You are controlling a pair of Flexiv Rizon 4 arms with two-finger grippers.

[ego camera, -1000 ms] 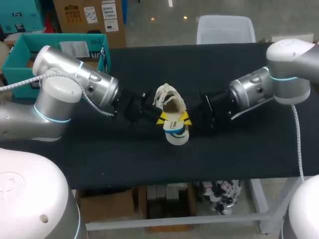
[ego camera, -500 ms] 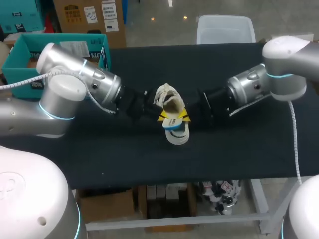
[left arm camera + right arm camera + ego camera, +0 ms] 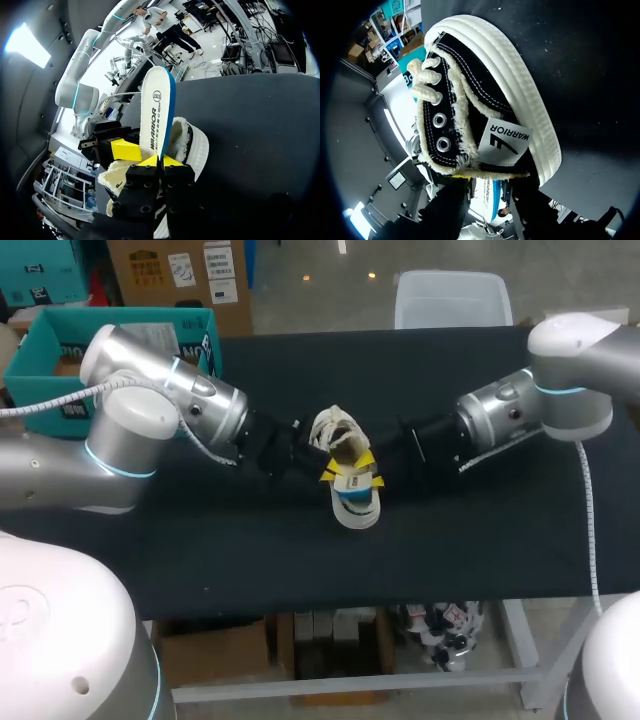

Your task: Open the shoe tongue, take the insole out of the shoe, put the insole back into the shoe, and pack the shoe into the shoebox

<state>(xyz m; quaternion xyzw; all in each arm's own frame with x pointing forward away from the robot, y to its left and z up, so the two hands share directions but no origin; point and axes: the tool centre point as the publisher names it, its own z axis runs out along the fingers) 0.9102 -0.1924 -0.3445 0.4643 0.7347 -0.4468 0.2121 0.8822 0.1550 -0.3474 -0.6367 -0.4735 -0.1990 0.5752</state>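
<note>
Both arms had edged a little toward the far side of the bench (image 3: 480, 530) over the past second, the left arm swinging further in toward the middle. The shoe (image 3: 335, 432) and insole (image 3: 356, 510) hardly moved between them. The left hand (image 3: 328, 474) was closed on the insole's edge, its yellow tips pinching the white-and-blue strip, which stuck out of the shoe's opening towards the bench's near edge. The right hand (image 3: 371, 471) was opening at the shoe's fleecy collar, at mid-bench. With most of the insole clear of the shoe, the removal step looked nearly complete. Refitting the insole remained to be done, as did packing the shoe into the teal shoebox (image 3: 25, 360), which stood well apart at the bench's far left corner.
</note>
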